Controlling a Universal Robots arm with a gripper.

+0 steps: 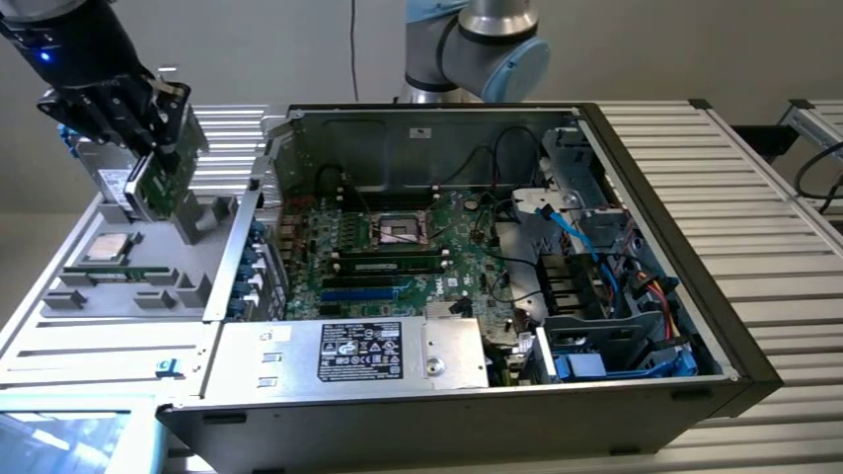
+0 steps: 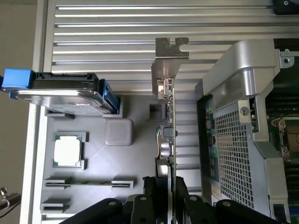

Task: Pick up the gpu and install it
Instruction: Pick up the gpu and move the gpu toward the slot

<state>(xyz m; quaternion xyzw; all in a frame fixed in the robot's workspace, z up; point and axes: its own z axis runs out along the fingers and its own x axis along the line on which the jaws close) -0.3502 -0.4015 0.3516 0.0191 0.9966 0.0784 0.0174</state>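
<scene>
The gpu is a small green card hanging upright above the grey parts tray at the exterior view's left, lifted off the tray. My gripper is shut on its upper edge. In the wrist view the gpu shows edge-on, with its silver bracket at the far end and its component side facing the tray. My gripper clamps the card's near end between its black fingers. The card sits just outside the case's rear wall.
The open computer case holds the large green motherboard, cables and a power supply. On the tray rest a silver hard drive with blue clips and a CPU. Ribbed aluminium table surrounds the case.
</scene>
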